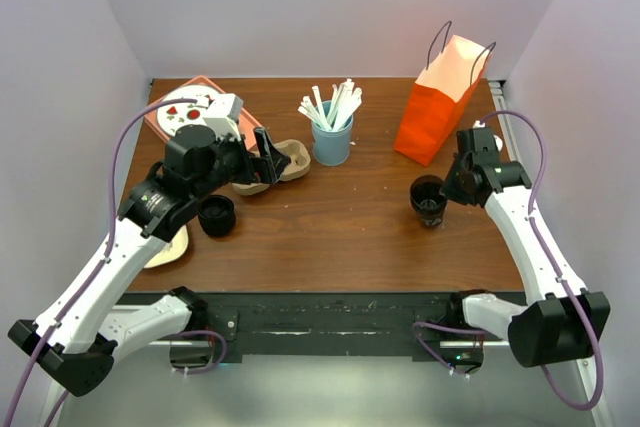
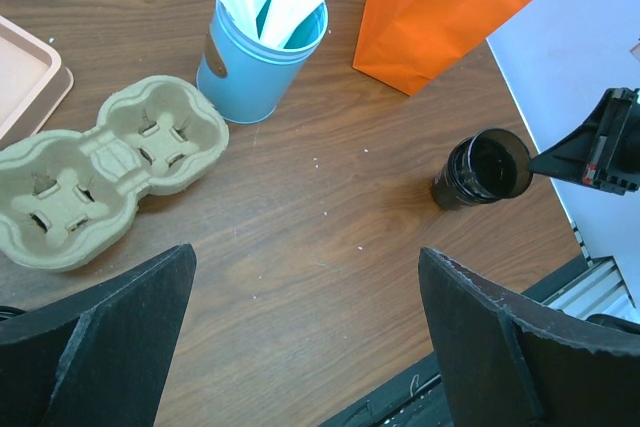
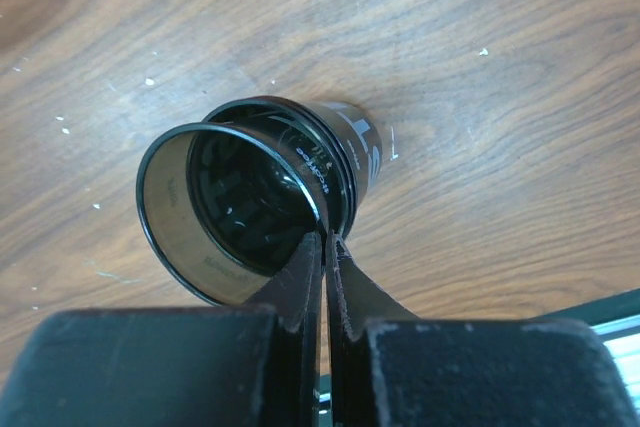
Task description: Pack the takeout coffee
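Toward the right side of the bench (image 1: pixel 330 247), the black cup (image 1: pixel 429 199) stands on its base, long axis roughly vertical and open mouth up. The right fingers (image 3: pixel 308 282) are pressed together on the near edge of the rim, with the thin wall caught between them. The right wrist view looks into the dark mouth and shows white print on the cup's side. The top view shows the dark mouth too, and it places the cup near the orange paper bag (image 1: pixel 440 107) and apart from it. The left fingers (image 2: pixel 120 337) are spread wide and hold nothing, hanging above bare wood. Their view takes in the pulp cup carrier (image 2: pixel 100 172), hollows facing up, just beside the blue tumbler of white sticks (image 2: pixel 262 57). Only the top view shows a second black round thing (image 1: pixel 216 215) on the bench by the left arm.
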Motion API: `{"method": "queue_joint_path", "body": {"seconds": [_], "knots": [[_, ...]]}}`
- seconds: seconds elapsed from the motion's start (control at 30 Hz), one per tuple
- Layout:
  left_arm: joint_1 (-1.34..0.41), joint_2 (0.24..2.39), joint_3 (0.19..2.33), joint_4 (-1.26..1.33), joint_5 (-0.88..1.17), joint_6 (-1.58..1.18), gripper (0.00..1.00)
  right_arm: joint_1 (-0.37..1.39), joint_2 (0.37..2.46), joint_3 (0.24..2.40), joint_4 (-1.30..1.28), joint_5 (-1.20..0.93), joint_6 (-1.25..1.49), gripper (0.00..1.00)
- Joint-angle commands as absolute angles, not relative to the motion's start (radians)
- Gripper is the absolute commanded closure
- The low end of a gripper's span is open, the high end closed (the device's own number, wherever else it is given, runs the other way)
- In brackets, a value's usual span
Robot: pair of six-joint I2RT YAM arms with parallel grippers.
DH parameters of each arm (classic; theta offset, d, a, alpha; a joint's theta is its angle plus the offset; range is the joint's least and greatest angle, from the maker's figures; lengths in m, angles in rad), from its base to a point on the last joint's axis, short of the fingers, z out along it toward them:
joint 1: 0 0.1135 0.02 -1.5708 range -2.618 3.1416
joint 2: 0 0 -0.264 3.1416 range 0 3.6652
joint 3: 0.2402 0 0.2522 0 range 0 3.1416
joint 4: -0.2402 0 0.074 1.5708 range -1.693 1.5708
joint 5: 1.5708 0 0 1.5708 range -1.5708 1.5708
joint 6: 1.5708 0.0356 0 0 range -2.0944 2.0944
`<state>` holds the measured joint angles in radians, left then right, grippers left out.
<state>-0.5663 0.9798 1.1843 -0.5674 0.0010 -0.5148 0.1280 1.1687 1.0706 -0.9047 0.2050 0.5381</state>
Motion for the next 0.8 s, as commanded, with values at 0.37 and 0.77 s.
{"method": "queue_joint_path", "body": {"seconds": [0.37,0.77], "knots": [[-0.571,0.989,1.201,-0.534,0.017,-0.526,0.02,0.123,1.155,1.239,-1.04,0.313,0.589,1.0],[-0.572,0.992,1.198,-0.529,0.006,-0.526,0.02,0.124,1.155,1.434,-1.132,0.31,0.563,1.0]]}}
